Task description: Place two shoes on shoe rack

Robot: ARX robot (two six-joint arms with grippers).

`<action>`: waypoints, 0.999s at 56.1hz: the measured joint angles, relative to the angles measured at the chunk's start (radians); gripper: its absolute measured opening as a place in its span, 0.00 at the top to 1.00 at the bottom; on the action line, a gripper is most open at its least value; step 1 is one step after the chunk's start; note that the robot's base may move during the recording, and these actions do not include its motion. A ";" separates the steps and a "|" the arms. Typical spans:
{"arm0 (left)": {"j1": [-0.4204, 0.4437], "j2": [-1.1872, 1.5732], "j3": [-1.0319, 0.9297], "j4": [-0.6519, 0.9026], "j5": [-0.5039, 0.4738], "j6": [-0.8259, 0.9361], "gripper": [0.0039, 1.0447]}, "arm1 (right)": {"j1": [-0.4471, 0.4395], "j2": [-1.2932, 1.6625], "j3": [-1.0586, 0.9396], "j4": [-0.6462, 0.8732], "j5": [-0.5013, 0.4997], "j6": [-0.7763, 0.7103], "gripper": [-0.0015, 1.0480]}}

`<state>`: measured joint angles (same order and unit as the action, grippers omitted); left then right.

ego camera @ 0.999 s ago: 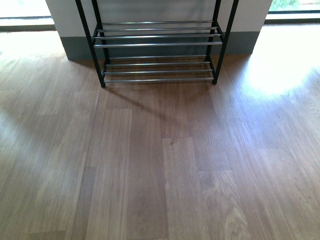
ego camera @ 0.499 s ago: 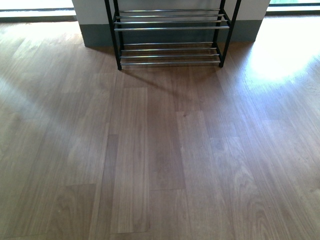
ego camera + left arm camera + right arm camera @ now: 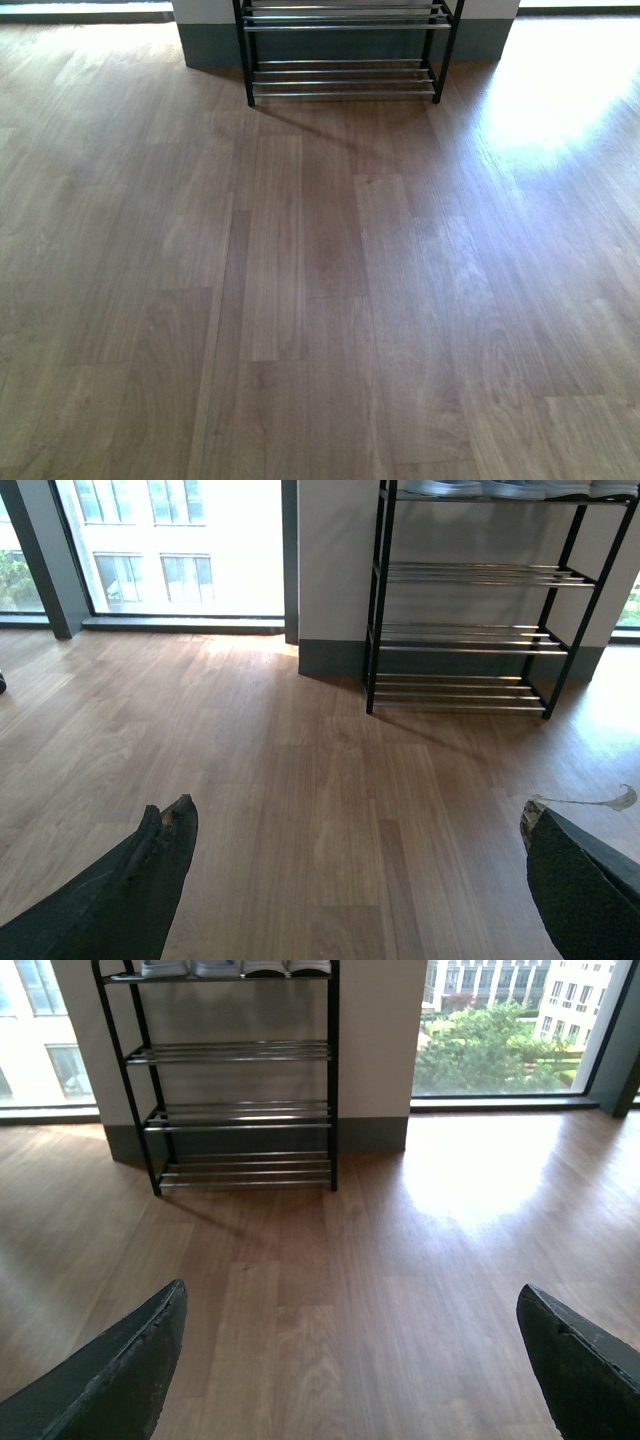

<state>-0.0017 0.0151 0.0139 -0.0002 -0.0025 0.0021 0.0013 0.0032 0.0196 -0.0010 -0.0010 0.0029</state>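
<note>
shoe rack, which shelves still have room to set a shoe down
On the shoe rack, the three lower shelves are bare from post to post. Only the top shelf is crowded, lined with shoes. Both hands are open and empty.

The left gripper (image 3: 355, 880) is wide open, its two dark fingers (image 3: 140, 890) far apart and holding nothing. The right gripper (image 3: 350, 1370) is wide open too, and holds nothing.
</note>
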 joint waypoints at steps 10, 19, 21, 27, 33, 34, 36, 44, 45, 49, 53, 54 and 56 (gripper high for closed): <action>0.000 0.000 0.000 0.000 0.004 0.000 0.09 | 0.000 0.001 0.000 0.000 0.006 0.000 0.09; 0.000 0.000 0.000 0.000 0.001 0.000 0.09 | 0.000 0.002 0.000 0.000 0.000 0.000 0.09; 0.000 0.000 0.000 0.000 0.002 0.000 0.09 | 0.000 0.001 0.000 0.000 0.002 0.000 0.09; 0.000 0.000 0.000 0.000 0.003 0.000 0.09 | 0.000 0.000 0.000 0.000 0.003 0.000 0.09; 0.000 0.000 0.000 0.000 0.002 0.000 0.09 | 0.000 0.000 0.000 0.000 0.003 0.000 0.09; 0.000 0.000 0.000 0.000 0.003 0.000 0.09 | 0.000 0.000 0.000 0.000 0.003 0.000 0.09; 0.000 0.000 0.000 0.000 0.003 0.000 0.09 | 0.000 0.000 0.000 0.000 0.004 0.000 0.09; 0.000 0.000 0.000 0.000 0.002 0.000 0.09 | 0.000 0.000 0.000 0.000 0.003 0.000 0.09; 0.000 0.000 0.000 0.000 0.003 0.000 0.09 | 0.000 0.000 0.000 0.000 0.003 0.000 0.09; 0.000 0.000 0.000 0.000 0.002 0.000 0.09 | 0.000 0.000 0.000 0.000 0.003 0.000 0.09; 0.000 0.000 0.000 0.000 0.002 0.000 0.09 | 0.000 0.000 0.000 0.000 0.003 0.000 0.09; 0.000 0.000 0.000 0.000 0.002 0.000 0.09 | 0.000 0.000 0.000 0.000 0.003 0.000 0.09; 0.000 0.000 0.000 0.000 0.002 0.000 0.09 | 0.000 0.000 0.000 0.000 0.003 0.000 0.09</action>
<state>-0.0017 0.0151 0.0139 -0.0002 -0.0002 0.0021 0.0013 0.0036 0.0196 -0.0013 0.0021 0.0029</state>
